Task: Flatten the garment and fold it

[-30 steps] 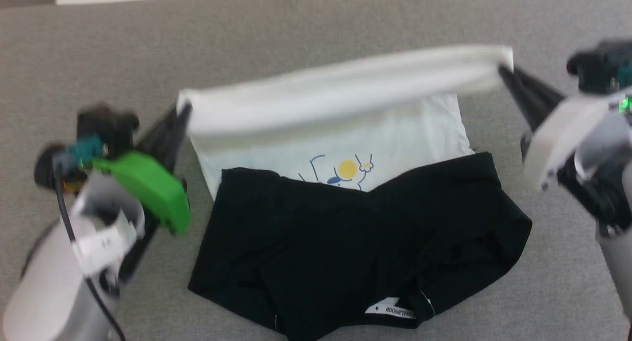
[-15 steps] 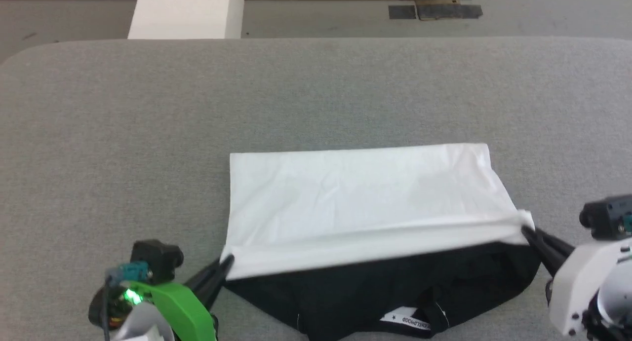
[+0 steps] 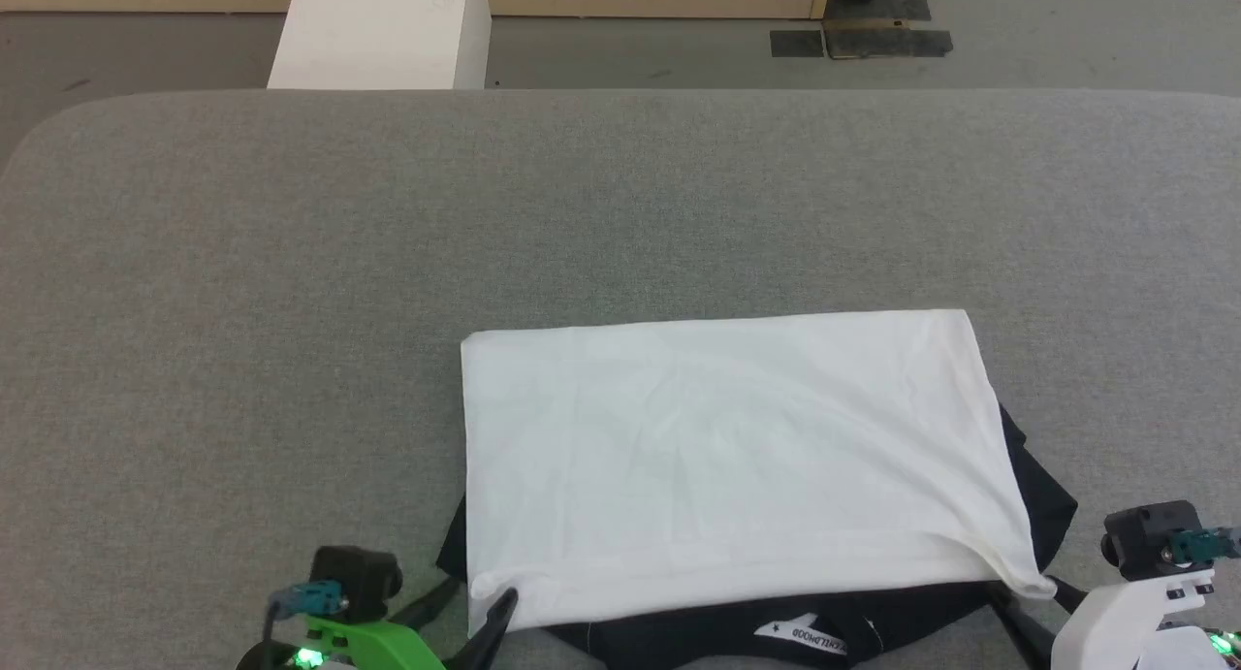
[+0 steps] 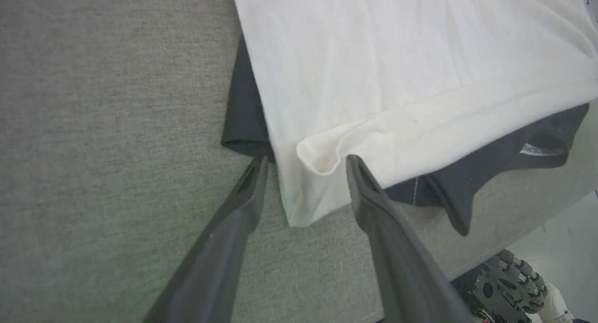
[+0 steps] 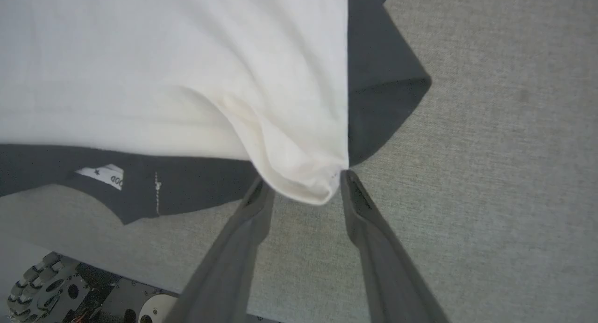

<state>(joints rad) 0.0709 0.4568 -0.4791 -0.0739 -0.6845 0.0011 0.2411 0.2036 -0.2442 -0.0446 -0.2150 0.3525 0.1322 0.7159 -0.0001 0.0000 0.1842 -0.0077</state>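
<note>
Up close at the near edge of the gray fabric-covered table (image 3: pixel 291 263), the left gripper (image 4: pixel 306 159) stands with its two dark fingers (image 4: pixel 224 239) spread well apart. They straddle the near left corner of the garment (image 3: pixel 727 457) without pinching it, and the white hem corner curls up loosely between the tips. On the other side, the right gripper (image 5: pixel 302 178) is likewise parted and grips nothing. The near right hem corner bunches in the gap between its fingers (image 5: pixel 373 248), and one tip sits just beside or barely against the cloth; which of the two cannot be told. From the head camera, the left gripper (image 3: pixel 480 597) and right gripper (image 3: pixel 1033 592) sit low at the two near corners of the shirt. The raglan T-shirt lies folded on the table, right of center and toward the robot. Its white body panel is laid flat over the top as a broad rectangle with faint creases. Black sleeve fabric (image 3: pixel 1042 500) pokes out along the right side, at the near left corner and along the near edge, where a small white neck label (image 3: pixel 800 634) shows. Beyond the shirt stretches bare gray tabletop, and past its far edge a white block (image 3: pixel 383 30) and dark floor patches (image 3: pixel 863 42) stand on the floor.
</note>
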